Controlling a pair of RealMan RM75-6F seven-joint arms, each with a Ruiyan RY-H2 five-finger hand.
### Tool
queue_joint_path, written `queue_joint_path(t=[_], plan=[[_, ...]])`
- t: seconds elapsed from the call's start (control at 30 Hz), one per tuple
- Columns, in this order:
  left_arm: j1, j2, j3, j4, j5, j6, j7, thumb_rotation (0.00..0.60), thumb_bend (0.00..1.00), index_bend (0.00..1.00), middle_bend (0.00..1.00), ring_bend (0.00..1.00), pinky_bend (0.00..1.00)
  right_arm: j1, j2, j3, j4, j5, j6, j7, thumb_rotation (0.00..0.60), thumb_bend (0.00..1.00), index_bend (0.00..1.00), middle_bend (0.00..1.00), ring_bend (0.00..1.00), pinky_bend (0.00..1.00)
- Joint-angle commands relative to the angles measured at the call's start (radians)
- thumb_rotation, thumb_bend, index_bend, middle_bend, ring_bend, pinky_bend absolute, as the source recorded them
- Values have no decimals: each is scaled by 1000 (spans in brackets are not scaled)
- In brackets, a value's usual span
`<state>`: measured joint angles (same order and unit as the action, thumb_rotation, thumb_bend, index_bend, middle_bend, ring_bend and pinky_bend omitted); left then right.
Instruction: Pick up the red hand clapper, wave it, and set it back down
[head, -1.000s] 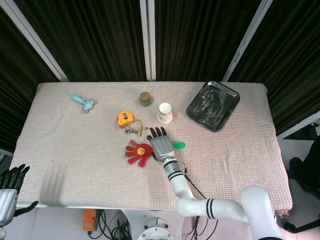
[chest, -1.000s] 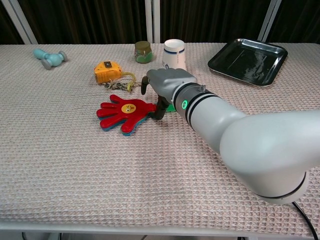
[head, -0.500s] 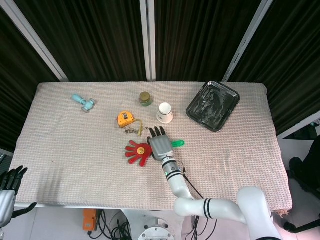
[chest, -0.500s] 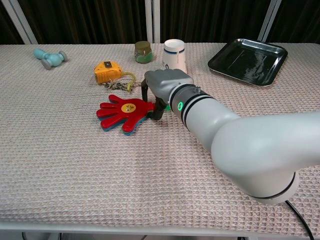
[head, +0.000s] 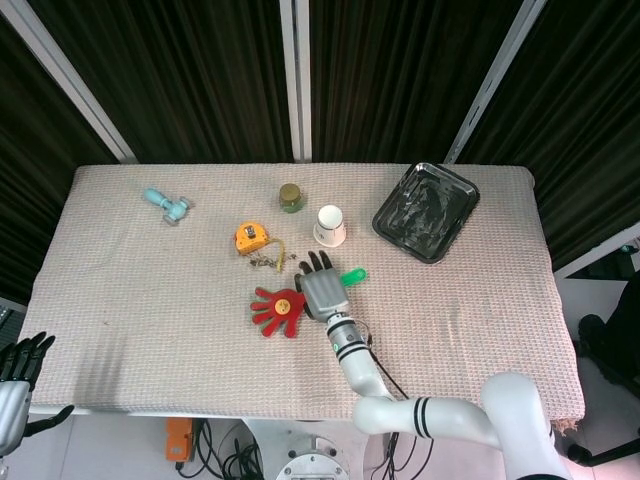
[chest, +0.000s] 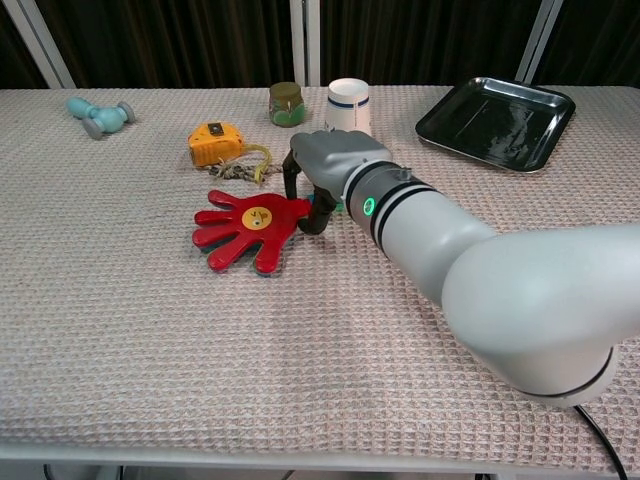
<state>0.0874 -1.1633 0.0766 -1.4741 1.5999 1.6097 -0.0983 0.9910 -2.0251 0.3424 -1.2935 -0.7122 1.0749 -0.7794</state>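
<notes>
The right hand (chest: 335, 165) curls over the green handle of the red plastic hand-shaped clapper (chest: 243, 228), fingers (chest: 312, 215) wrapped down at its neck; the red palm fans out just left of the hand, seemingly low over the woven beige worktop (chest: 150, 330); the left hand (head: 18, 385) hangs spread, well off to the side, holding nothing; a sound lift probably needs a firm grip on the handle, wrist level, rising clear of the yellow tape measure (chest: 214, 140) just beyond.
</notes>
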Motion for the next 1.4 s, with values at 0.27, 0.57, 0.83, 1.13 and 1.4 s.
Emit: queue_joint_path(t=[0.27, 0.57, 0.83, 1.13, 1.4], plan=[[1, 2, -2, -7, 9, 6, -9, 600, 88, 27, 25, 0, 15, -108, 126, -7, -146, -149, -40, 283, 600, 324, 881, 552, 312, 364], [1, 3, -7, -18, 14, 13, -6, 600, 87, 27, 25, 0, 15, -189, 176, 12, -238, -234, -13, 510, 600, 336, 915, 614, 432, 666], [-1, 4, -11, -30, 16, 12, 8, 600, 87, 27, 25, 0, 15, -245, 189, 38, -270, -270, 14, 673, 600, 358, 929, 633, 558, 834], [-5, 9, -15, -41, 19, 12, 18, 600, 87, 27, 25, 0, 15, -286, 240, 71, -326, -255, -9, 796, 600, 367, 931, 647, 664, 928], [-9, 12, -22, -53, 22, 15, 27, 600, 86, 27, 25, 0, 15, -351, 360, 134, -488, -302, -170, 1155, 600, 371, 926, 648, 678, 931]])
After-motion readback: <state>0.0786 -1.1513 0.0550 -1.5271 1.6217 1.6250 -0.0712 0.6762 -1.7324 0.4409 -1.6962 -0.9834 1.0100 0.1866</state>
